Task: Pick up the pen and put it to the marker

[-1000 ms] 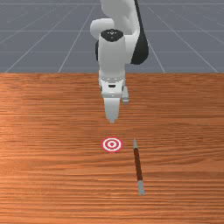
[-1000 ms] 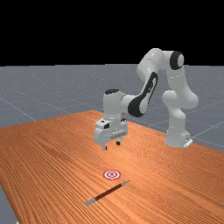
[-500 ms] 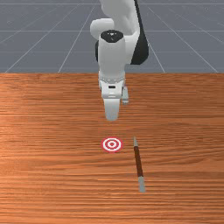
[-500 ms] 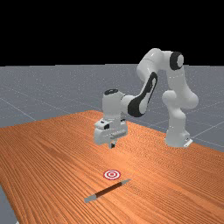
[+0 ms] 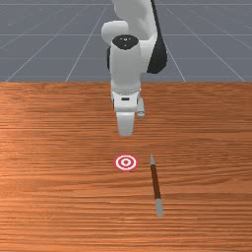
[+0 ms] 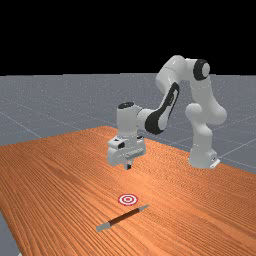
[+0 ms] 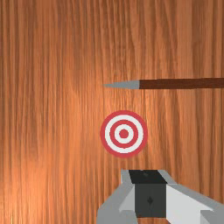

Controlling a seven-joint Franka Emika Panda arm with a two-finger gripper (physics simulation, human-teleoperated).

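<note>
My gripper (image 6: 128,166) hangs well above the table in the far view, its fingers together with nothing between them. In the front view the gripper (image 5: 126,132) is on the arm's side of the marker. The marker, a red and white ringed disc (image 5: 126,162), lies flat on the wood. To its right in the front view lies the pen (image 5: 156,182), brown with grey ends, its pointed tip towards the arm. In the wrist view the closed gripper (image 7: 149,179) stands beside the marker (image 7: 124,134), with the pen (image 7: 179,83) beyond the marker.
The orange-brown table (image 6: 60,175) extends around the pen and marker. In the far view the arm's base stands at the right, by the table's back edge.
Since a second ago the gripper's fingers have come together from open. The pen has shifted slightly, towards the arm in the front view. The marker is where it was.
</note>
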